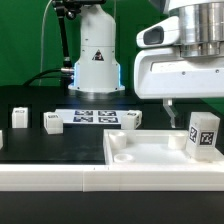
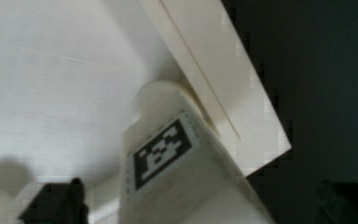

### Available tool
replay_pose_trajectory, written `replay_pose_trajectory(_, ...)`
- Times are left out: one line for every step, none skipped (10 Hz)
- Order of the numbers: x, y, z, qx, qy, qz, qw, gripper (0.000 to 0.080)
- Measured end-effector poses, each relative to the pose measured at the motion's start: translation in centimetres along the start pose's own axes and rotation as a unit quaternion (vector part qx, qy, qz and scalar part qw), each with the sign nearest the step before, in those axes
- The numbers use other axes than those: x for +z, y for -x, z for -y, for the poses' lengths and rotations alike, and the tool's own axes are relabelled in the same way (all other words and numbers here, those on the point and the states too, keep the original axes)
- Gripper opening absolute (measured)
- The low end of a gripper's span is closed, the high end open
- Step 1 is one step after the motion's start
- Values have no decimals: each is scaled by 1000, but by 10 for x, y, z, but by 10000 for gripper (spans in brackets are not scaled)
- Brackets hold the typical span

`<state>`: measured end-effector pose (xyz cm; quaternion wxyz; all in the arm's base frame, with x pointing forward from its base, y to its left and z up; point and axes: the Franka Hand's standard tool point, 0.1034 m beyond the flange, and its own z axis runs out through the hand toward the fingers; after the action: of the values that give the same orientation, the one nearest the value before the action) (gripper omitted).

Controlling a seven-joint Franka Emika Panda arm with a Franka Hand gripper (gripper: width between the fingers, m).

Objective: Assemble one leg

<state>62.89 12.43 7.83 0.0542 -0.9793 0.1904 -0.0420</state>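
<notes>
The leg is seen upright, tag toward the camera, on the white tray-like piece near its corner, at about 3 o'clock in the exterior view. The gripper is shown over it with jaws parted wide, and neither of the fingers is touching the leg.

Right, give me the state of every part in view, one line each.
Tool: open, above the leg, gripping nothing.
Tray: lying flat, recessed corners facing up.
Leg: upright in the tray corner on the exterior view's right, tag facing the camera, not gripped.
Spare blocks: four, standing loose, untouched.
Marker board: lying flat.
</notes>
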Motion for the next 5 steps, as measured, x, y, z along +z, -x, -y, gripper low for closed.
replay_pose_trajectory(0,-1,0,-47,11,2,999,649)
replay_pose_trajectory(0,-2,-1,-120,27,-3,992,649)
replay_pose_trajectory(0,-2,-2,-148,30,-4,988,649)
replay_pose_trajectory(1,-2,-4,-190,31,-4,981,649)
replay_pose_trajectory(1,-3,-4,-219,33,-5,975,649)
